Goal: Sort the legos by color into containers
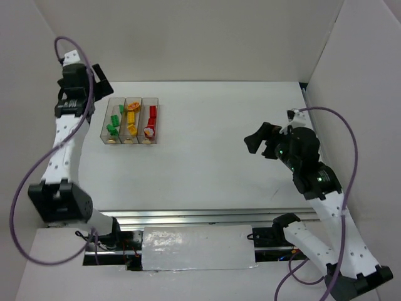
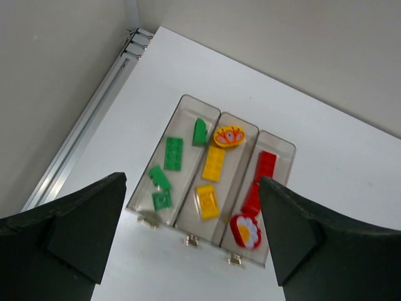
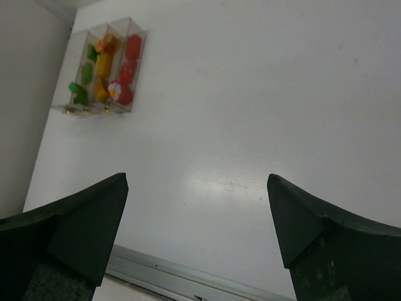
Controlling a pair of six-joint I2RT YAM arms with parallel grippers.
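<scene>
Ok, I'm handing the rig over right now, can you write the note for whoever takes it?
Left gripper: fingers open, empty, above the containers.
Right gripper: fingers open, empty, over bare table on the right.
Green legos in the left container, yellow legos in the middle, red legos in the right.
Done: every lego in view is binned by color.
To do: no loose lego seen; park the arms.

The containers (image 2: 185,103) are clear with a faint grey tint, and the small clasps (image 2: 191,239) at their near end are brass-coloured. The left one holds green legos (image 2: 173,153), the middle one yellow legos (image 2: 213,163), the right one red legos (image 2: 265,166). The rounded yellow piece (image 2: 229,135) at the far end carries an orange butterfly print. The rounded red piece (image 2: 245,231) at the near end shows a white flower with a yellow centre. The table (image 1: 219,157) is white.
</scene>
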